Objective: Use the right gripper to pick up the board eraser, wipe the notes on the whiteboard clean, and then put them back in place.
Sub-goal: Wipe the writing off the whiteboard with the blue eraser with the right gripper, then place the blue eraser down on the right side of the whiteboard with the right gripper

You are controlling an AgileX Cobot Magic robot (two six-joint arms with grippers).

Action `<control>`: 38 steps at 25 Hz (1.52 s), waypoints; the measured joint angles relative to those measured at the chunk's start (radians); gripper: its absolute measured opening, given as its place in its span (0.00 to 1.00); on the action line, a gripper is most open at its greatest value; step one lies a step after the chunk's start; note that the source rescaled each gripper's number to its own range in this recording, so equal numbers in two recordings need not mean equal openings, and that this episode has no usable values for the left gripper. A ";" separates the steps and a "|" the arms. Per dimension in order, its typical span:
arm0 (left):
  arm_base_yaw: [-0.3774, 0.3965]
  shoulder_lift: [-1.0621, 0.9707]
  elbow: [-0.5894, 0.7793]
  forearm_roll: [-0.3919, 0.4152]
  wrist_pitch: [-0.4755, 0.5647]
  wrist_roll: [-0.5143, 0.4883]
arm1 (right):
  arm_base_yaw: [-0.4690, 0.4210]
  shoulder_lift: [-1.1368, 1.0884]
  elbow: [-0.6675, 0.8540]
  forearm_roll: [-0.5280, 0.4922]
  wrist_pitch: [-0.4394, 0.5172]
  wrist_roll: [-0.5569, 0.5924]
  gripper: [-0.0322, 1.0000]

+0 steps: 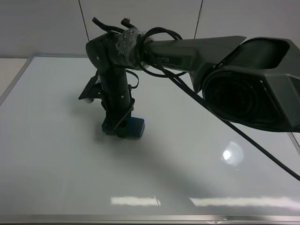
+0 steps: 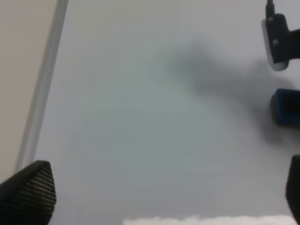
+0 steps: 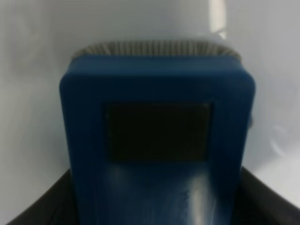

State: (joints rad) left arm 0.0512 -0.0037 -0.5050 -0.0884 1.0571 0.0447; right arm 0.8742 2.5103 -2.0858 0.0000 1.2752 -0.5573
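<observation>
We log the whiteboard (image 1: 70, 164) spanning nearly the whole exterior high frame, its rim along the left and bottom edges. The board eraser (image 1: 135, 127) lies on it, left of centre. The right gripper (image 1: 116, 125) stands over the board eraser's left end, touching it. The right arm (image 1: 197, 51) runs from there to the upper right of the frame, above the whiteboard.

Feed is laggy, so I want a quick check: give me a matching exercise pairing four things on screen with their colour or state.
1. board eraser
2. whiteboard
3. right tool
4. left tool

A. open, holding nothing
B. blue
C. glossy white, silver frame
D. lowered to the board, closed on the blue block

Pairs: 1-B, 2-C, 3-D, 4-A
</observation>
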 joint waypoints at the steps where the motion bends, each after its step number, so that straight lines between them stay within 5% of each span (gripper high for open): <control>1: 0.000 0.000 0.000 0.000 0.000 0.000 | -0.010 0.008 -0.016 0.007 0.000 0.000 0.04; 10: 0.000 0.000 0.000 0.000 0.000 0.000 | -0.101 0.018 -0.038 0.000 -0.032 0.006 0.03; 26: 0.000 0.000 0.000 0.000 0.000 0.000 | -0.109 -0.068 -0.015 -0.076 -0.051 0.069 0.03; 38: 0.000 0.000 0.000 0.000 0.000 0.000 | -0.102 -0.279 -0.016 -0.170 -0.051 0.321 0.03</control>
State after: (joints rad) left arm 0.0512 -0.0037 -0.5050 -0.0884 1.0571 0.0447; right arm 0.7718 2.2309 -2.1019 -0.1699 1.2246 -0.2363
